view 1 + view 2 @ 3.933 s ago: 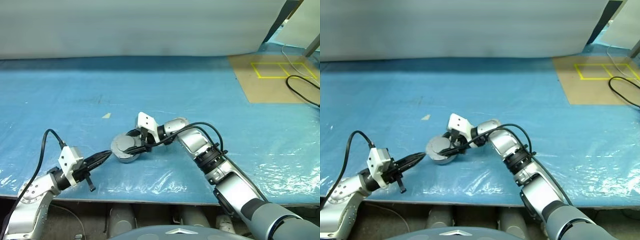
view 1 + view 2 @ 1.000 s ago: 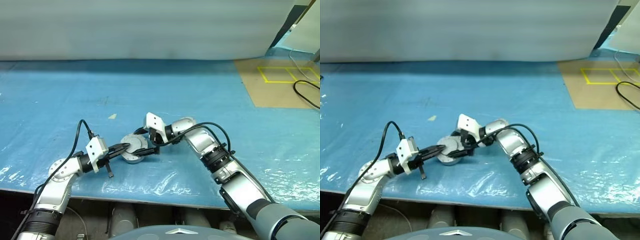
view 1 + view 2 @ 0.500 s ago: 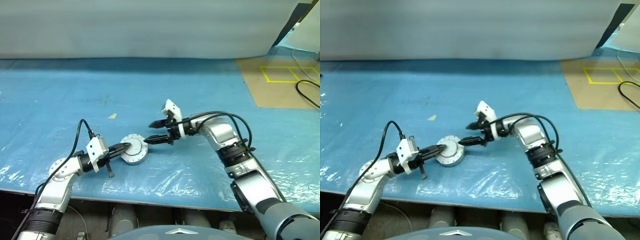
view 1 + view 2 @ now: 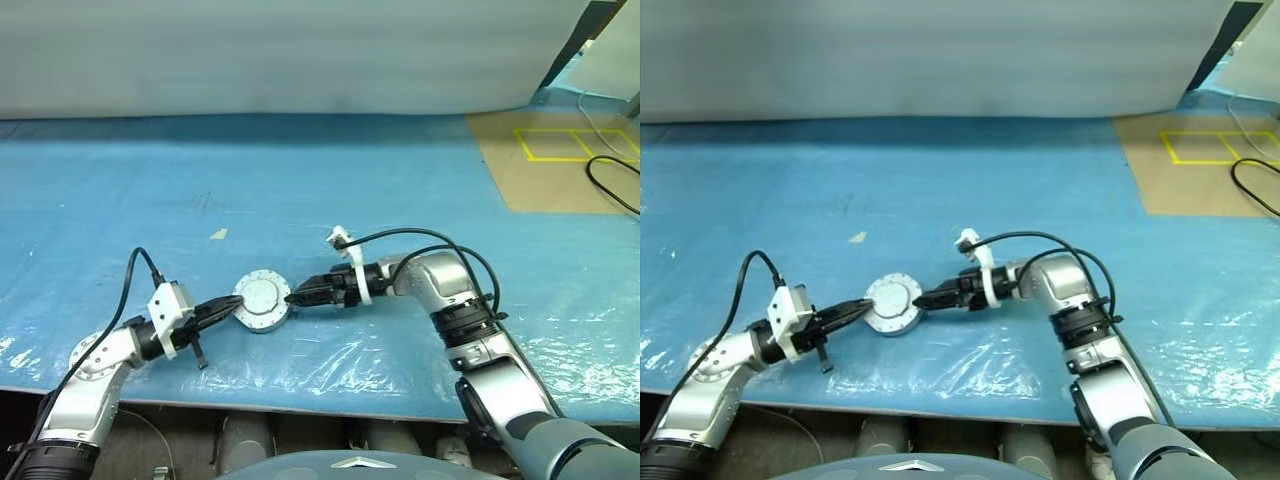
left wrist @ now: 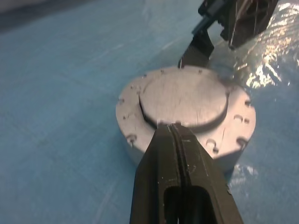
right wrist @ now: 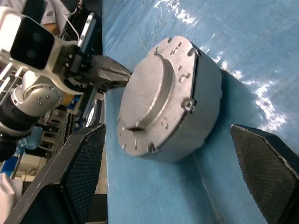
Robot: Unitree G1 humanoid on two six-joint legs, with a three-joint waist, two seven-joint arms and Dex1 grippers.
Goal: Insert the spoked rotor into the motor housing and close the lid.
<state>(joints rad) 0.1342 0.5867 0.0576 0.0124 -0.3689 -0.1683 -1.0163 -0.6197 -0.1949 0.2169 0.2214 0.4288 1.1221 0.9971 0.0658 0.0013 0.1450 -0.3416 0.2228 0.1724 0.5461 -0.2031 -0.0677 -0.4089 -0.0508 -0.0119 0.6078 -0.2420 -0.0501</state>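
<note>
Lid (image 4: 262,298) shut on housing (image 6: 196,116) (rotor hidden)

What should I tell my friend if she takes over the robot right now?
Left gripper: shut, tips at the near edge of the lid.
Right gripper: open, beside the motor housing, holding nothing.
Housing sits on the blue sheet between both grippers.
Done: lid is down, plain grey face up. The rotor is hidden, presumably inside.
Left: check that the lid sits flush.
</note>
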